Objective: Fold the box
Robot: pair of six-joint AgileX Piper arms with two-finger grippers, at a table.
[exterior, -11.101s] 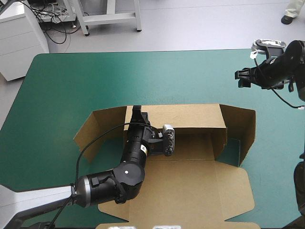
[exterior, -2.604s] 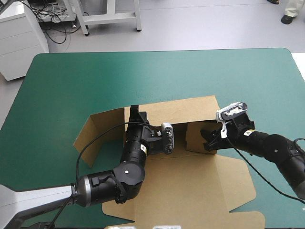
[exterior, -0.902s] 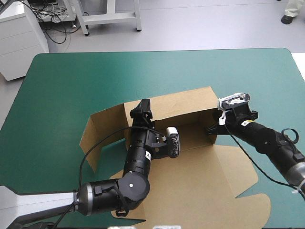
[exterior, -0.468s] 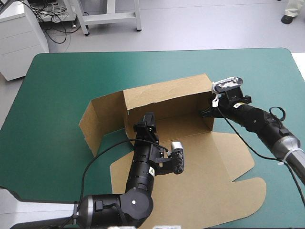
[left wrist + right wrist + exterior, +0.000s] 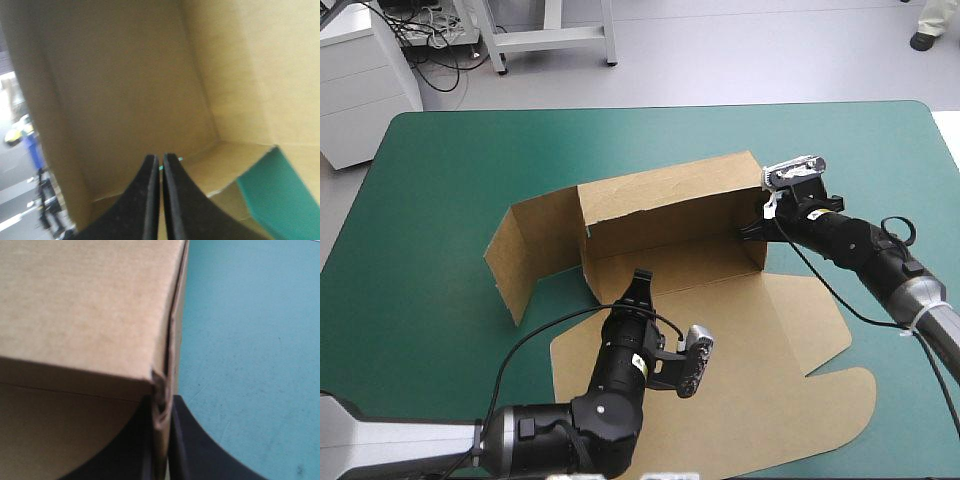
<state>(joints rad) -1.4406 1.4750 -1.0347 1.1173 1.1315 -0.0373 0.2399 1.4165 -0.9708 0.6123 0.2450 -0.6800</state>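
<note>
While the brown box [image 5: 665, 215] sits in the middle of the teal-green bench [image 5: 440, 180], its far wall and left flap standing and its lid flat toward the near edge, we hold its right corner in our right hand [image 5: 752, 228], fingers clamped on the board's edge. Our left hand [image 5: 640, 282], fingers pressed together on nothing, points at the far wall from over the box floor.

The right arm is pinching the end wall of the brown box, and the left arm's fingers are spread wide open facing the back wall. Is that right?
Not quite: the left gripper is shut, its black fingers meeting in one point, as the left wrist view shows. The rest holds: the right gripper pinches the end wall of the box, and the left one faces the back wall.
</note>
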